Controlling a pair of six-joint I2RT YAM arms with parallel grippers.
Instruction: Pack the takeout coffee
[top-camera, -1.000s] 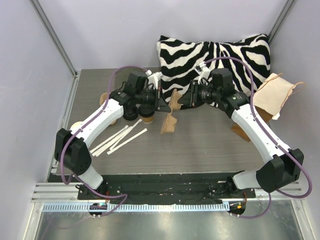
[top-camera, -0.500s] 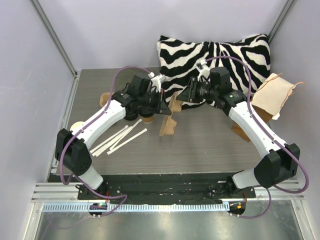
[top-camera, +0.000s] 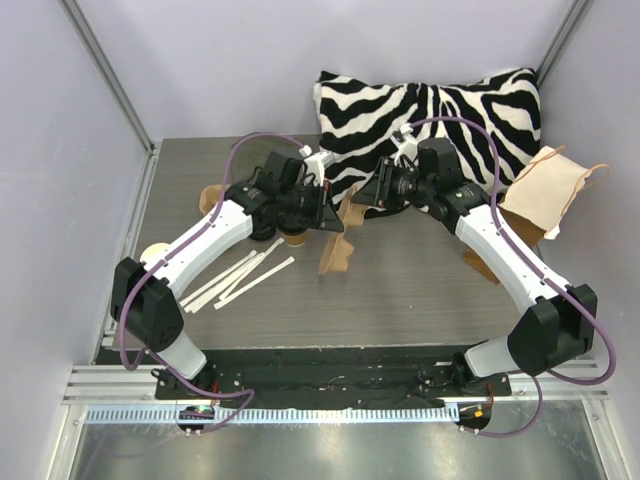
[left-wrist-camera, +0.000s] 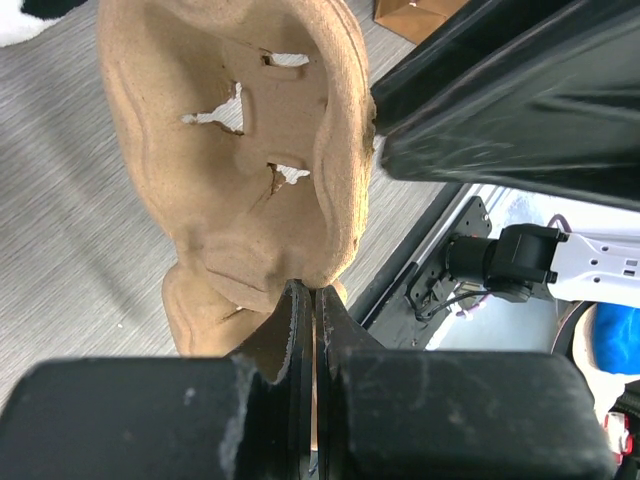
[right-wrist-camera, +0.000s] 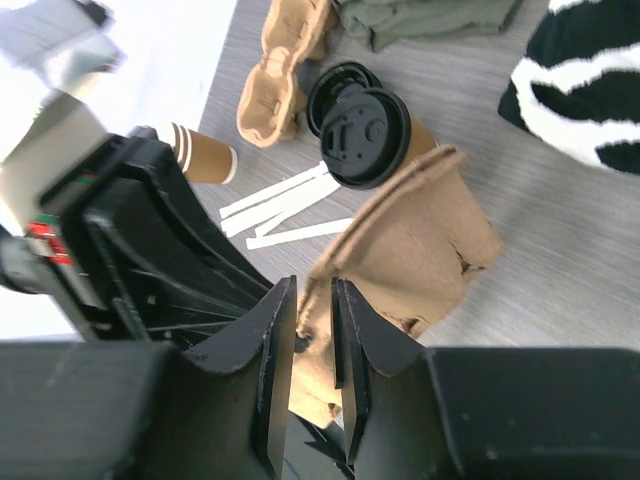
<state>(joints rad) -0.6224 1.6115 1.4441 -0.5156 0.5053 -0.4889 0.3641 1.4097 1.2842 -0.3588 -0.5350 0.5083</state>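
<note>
Left hand (left-wrist-camera: 312, 292) gripping carrier, right hand (right-wrist-camera: 312, 288) part open at its edge

Lower centre: right hand (right-wrist-camera: 312, 292), black fingers (right-wrist-camera: 270, 350) nearly together, not yet closed on the edge of a tan pulp carrier (right-wrist-camera: 420, 240) extending up and right. Above it: black round lid (right-wrist-camera: 365, 135). Upper left: brown paper cup (right-wrist-camera: 200, 155) with pale rim, on the grey desk (right-wrist-camera: 560, 260). Beside it: white strips (right-wrist-camera: 285, 205). Top centre: second pulp carrier (right-wrist-camera: 282, 75). Upper right corner: zebra-striped cushion (right-wrist-camera: 590, 90).
</note>
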